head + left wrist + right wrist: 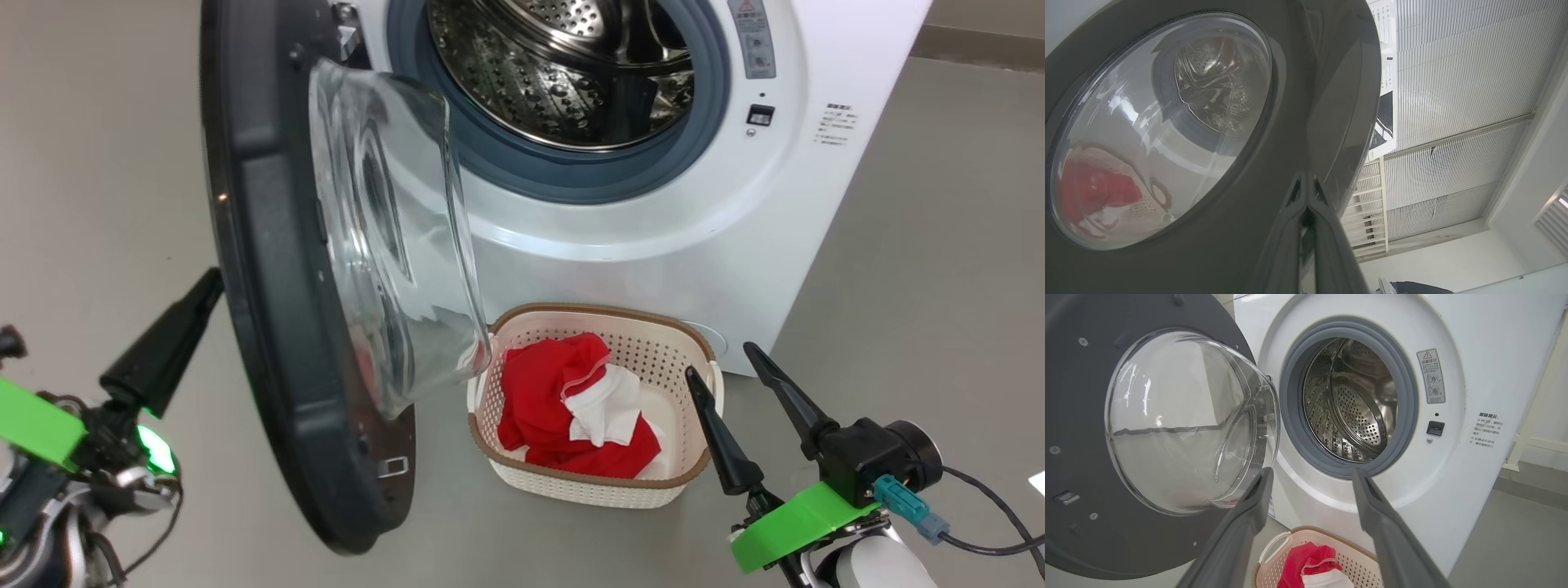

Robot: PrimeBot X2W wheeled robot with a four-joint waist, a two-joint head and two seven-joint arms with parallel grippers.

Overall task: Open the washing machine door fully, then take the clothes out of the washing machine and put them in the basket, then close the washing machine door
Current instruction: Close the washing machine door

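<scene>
While left fingers sit together, right fingers apart, washing machine label print illegible

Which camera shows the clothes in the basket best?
The head view: the clothes lie fully visible in the basket. The right wrist view catches just their top at its bottom edge; the left wrist view shows them distorted through the washing machine door.

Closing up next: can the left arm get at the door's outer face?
Probably yes: the left gripper, jaws shut, sits beside the outer face of the washing machine door, nothing between.
</scene>
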